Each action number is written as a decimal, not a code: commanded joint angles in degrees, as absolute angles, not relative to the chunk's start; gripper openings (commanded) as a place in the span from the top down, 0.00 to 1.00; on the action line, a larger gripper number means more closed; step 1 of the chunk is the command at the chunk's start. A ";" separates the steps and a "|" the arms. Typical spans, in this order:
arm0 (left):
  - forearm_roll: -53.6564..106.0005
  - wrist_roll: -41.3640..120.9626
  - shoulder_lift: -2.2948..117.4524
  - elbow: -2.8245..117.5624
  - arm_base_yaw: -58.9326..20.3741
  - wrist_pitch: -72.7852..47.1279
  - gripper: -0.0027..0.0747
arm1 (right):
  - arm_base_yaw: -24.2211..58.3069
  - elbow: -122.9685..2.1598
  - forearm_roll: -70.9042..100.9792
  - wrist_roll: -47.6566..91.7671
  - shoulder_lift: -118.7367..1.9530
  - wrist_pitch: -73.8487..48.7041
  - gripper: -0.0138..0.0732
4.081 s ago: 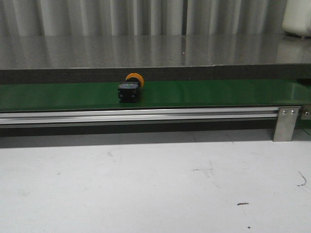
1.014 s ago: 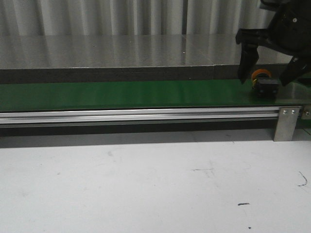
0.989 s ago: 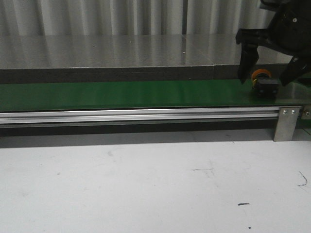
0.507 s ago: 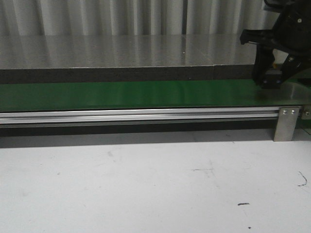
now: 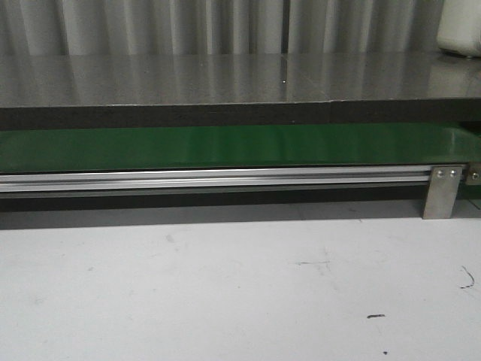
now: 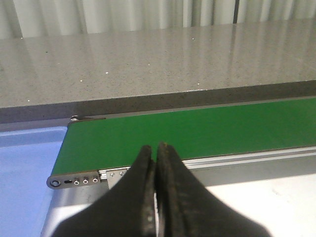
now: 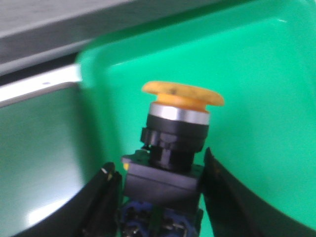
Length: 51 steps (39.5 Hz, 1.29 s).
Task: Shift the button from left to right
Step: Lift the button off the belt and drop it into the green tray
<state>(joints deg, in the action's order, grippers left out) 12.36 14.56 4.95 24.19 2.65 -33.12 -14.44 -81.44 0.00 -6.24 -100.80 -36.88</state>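
The button [image 7: 175,143], a black blocky body with a round orange-yellow cap, shows only in the right wrist view. My right gripper [image 7: 159,165] is shut on its black body, one finger on each side. It hangs over a bright green tray [image 7: 256,74]. My left gripper [image 6: 157,148] is shut with nothing in it, just in front of the green belt [image 6: 197,131] near the belt's left end. Neither gripper nor the button appears in the front view, where the belt [image 5: 225,144] lies bare.
A silver rail [image 5: 225,179] with a metal bracket [image 5: 442,192] runs along the belt's front. Behind the belt is a grey stone counter [image 5: 225,75] with a white object [image 5: 460,26] at its far right. A blue bin [image 6: 24,163] sits past the belt's left end.
Half a second ago my right gripper was shut round the button at the belt's right end in the front view. Both have since left that view.
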 commanded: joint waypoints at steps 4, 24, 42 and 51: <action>13.31 14.21 5.67 25.59 2.26 -28.26 0.99 | -19.76 -83.31 -0.93 -6.03 -103.82 -32.68 0.62; 13.31 14.21 5.67 25.59 2.26 -28.26 0.99 | -21.45 -83.68 -0.97 -6.03 -107.48 -33.63 0.18; 13.31 14.21 5.67 25.39 2.26 -28.26 0.99 | -8.84 -86.94 0.68 -6.03 -89.40 -33.95 0.49; 13.31 14.21 5.67 25.39 2.26 -28.26 0.99 | -1.41 -86.94 0.68 -5.98 -80.21 -33.10 0.83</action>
